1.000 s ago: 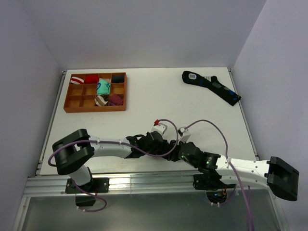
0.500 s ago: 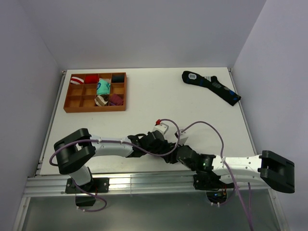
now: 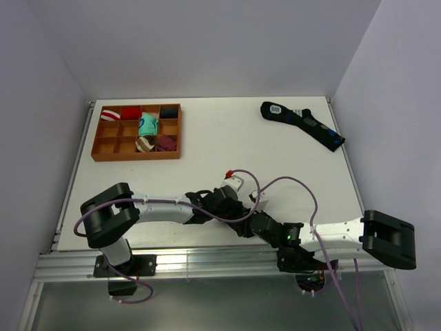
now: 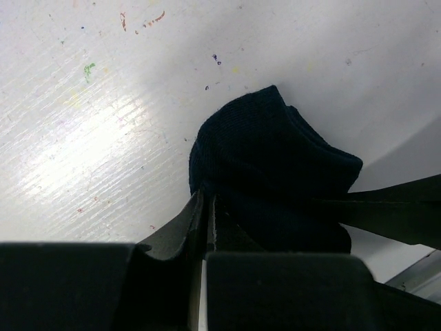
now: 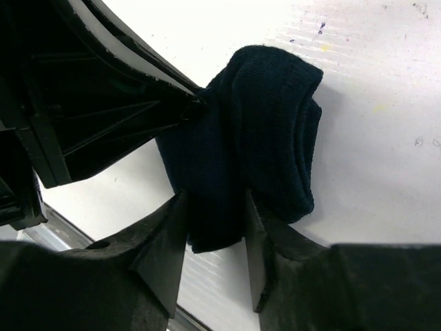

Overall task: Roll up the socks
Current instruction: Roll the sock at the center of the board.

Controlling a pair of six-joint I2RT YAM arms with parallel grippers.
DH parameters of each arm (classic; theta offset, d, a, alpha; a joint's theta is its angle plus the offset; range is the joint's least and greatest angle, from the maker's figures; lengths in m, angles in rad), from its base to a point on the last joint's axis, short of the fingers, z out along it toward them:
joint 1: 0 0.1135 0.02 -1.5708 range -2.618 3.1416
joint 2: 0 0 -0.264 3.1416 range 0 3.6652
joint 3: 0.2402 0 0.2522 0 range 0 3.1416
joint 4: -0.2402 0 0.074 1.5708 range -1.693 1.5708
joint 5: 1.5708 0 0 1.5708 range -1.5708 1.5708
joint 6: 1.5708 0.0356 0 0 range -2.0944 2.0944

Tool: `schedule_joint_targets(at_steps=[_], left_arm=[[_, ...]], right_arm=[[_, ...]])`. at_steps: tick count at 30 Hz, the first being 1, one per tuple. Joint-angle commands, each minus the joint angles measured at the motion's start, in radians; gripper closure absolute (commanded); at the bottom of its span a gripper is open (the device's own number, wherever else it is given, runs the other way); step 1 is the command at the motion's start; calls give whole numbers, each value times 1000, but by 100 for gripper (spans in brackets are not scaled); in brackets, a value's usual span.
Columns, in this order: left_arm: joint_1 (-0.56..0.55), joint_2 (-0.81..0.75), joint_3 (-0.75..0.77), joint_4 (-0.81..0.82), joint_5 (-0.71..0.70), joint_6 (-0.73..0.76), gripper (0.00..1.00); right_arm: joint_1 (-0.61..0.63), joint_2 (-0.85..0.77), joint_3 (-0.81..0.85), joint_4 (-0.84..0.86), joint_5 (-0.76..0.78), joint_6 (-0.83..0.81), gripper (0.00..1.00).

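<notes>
Top external view gives you the count: two arms, the left arm (image 3: 158, 207) and the right arm (image 3: 331, 234), meeting wrist to wrist close to the near edge of the table (image 3: 227, 138). One orange tray (image 3: 136, 157) sits at the far left with twelve compartments, three rows of four, and you can count six colourful sock bundles (image 3: 147, 125) in it. One long black sock (image 3: 303, 124) with blue patches and a white label lies slanted at the far right, near the right edge.

You have one bundle to work on, the socks (image 4: 275, 179), a dark navy folded lump lying on the tabletop under the two wrists, where the overhead view hides it.

Your left gripper (image 4: 205, 203) has its fingers pinched almost together on the lump's edge. Your right gripper (image 5: 214, 200) has its fingers about half spread, one on each side of the lump's lower fold, with the cloth filling the gap between them. The left fingertips touch the cloth just beside the right ones.

The table's near edge shows in both wrist views, just beside the socks. Your open room lies on the far side: bare white surface between the tray and the long black sock. Walls close the left, back and right sides.
</notes>
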Motion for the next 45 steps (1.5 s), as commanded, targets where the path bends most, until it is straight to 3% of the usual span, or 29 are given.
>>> schedule_joint_targets(at_steps=[1, 5, 8, 15, 19, 25, 30, 37, 45], left_arm=[[-4, 17, 28, -31, 29, 1, 100], [-4, 14, 34, -48, 20, -16, 100], [-3, 5, 28, -48, 7, -34, 96], [33, -58, -15, 9, 12, -77, 70], [47, -104, -47, 46, -23, -111, 66], [60, -204, -133, 113, -75, -165, 64], [66, -235, -187, 178, -19, -143, 59], [66, -313, -314, 345, 52, -137, 54], [66, -364, -478, 644, 116, -128, 50]], right_arm=[[16, 35, 1, 13, 54, 40, 58], [19, 46, -8, -13, 68, 115, 78], [16, 26, -18, -47, 54, 163, 82], [-4, -11, -18, -165, -45, 289, 82], [-58, 14, -19, -185, -137, 335, 83], [-101, 27, -18, -124, -199, 260, 83], [-130, 54, -5, -101, -257, 238, 83], [-222, 77, -44, -112, -346, 307, 86], [-285, 69, -33, -170, -424, 307, 87]])
